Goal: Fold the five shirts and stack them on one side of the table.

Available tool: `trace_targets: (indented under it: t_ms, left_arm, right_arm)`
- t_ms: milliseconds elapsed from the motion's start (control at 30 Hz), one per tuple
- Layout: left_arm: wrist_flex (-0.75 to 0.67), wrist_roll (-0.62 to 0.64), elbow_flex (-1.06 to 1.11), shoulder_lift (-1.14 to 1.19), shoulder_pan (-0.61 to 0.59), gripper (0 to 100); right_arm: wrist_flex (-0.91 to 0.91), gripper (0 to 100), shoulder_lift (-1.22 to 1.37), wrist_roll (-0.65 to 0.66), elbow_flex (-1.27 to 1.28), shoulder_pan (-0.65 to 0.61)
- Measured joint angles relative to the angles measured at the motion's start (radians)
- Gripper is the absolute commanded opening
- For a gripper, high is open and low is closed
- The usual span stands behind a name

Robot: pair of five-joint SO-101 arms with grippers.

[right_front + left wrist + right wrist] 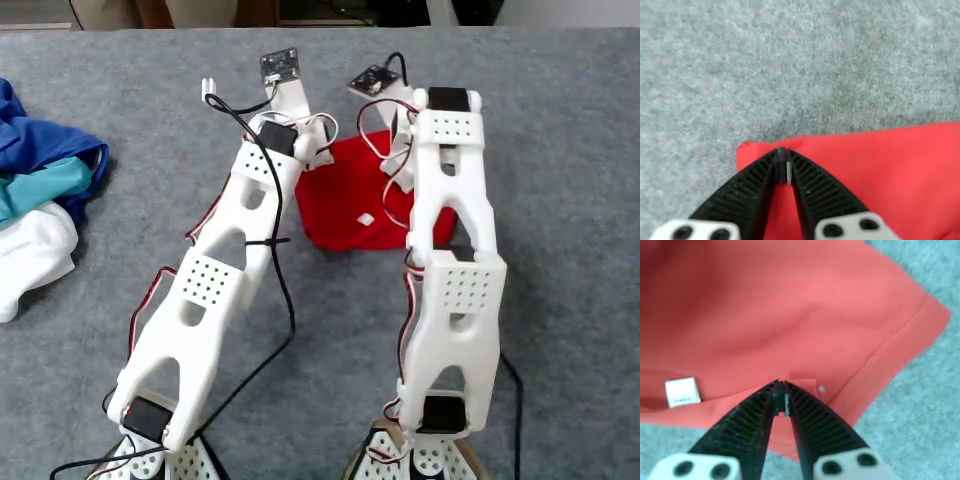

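Observation:
A red shirt [350,205] lies flattened on the grey table between my two arms. My left gripper [782,162] is shut, its tips pressed together on the shirt's edge [850,137] close to one corner [743,146]. My right gripper [780,396] is shut too, pinching a small pleat of the red cloth [805,315] near a stitched hem [890,340]. A white label [682,391] sits on the shirt beside it. In the high view both wrists hang over the shirt's far part and hide the fingers.
A loose pile of shirts lies at the table's left edge: blue [45,140], teal [40,185] and white [35,250]. Bare grey tabletop [570,180] spreads to the right of the arms. A black cable [285,290] trails along the left arm.

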Motion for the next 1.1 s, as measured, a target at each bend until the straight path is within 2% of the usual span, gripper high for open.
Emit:
trace_targets:
  t_ms: [267,633,867,1100]
  left_arm:
    - [-0.002,0.0,0.0,0.0,0.0,2]
    - [-0.003,0.0,0.0,0.002,-0.008,2]
    - [-0.003,0.0,0.0,0.002,-0.008,2]
    - [-0.003,0.0,0.0,0.002,-0.008,2]
  right_arm:
    - [0.08,0.6,0.002,0.026,0.0,0.003]
    - [0.204,0.6,-0.012,0.086,0.0,0.069]
    - [0.192,0.6,-0.124,0.086,0.0,0.06]
    - [0.017,0.6,-0.017,0.086,0.0,0.021]
